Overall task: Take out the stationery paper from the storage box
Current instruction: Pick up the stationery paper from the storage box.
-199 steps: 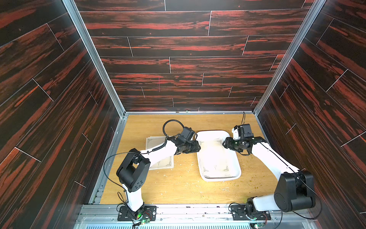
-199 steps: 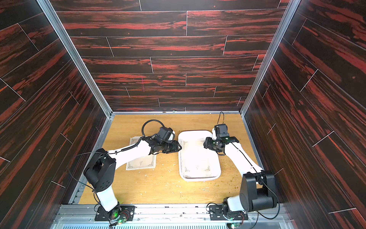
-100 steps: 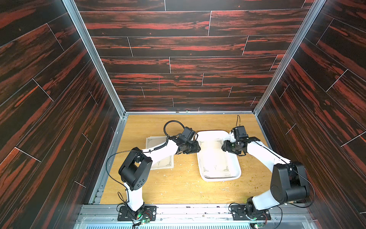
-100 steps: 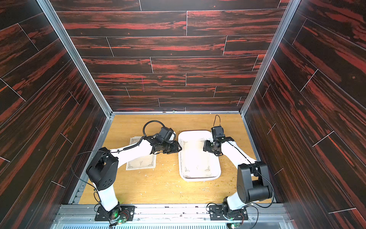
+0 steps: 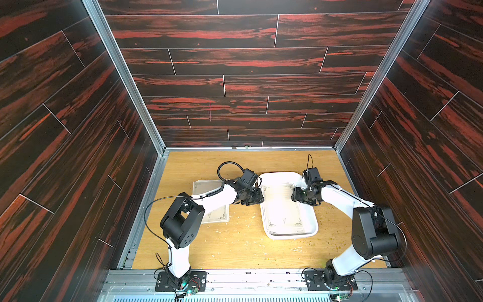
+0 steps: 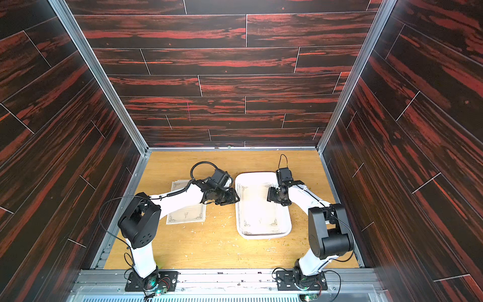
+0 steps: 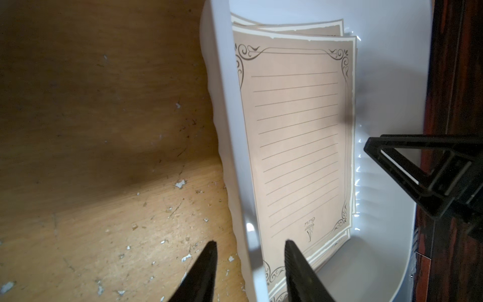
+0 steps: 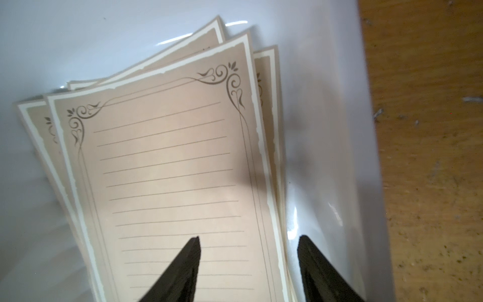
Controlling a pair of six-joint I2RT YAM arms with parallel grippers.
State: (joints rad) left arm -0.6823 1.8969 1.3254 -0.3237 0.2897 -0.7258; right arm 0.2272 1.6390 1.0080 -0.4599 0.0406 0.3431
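The storage box [image 5: 292, 236] is a shallow white tray right of the table's middle, seen in both top views. A fanned stack of stationery paper [image 8: 170, 167] lies inside it, cream with dark corner flourishes. My left gripper [image 7: 251, 244] is open and straddles the box's left rim [image 7: 224, 130], one finger over the table, the other over the paper [image 7: 298, 136]. My right gripper [image 8: 249, 238] is open low over the stack's right edge, one finger above the top sheet, the other by the box's inner wall [image 8: 326, 157]. Neither holds anything.
More sheets of the same paper [image 6: 187, 215] lie on the wooden table [image 5: 235, 248] left of the box, partly under my left arm [image 5: 217, 196]. Small white scraps litter the table. Dark wood-patterned walls [image 5: 235, 78] close in three sides.
My right gripper has moved lower over the paper in the box. My left gripper's jaws have narrowed a little around the box rim; that arm has hardly shifted.
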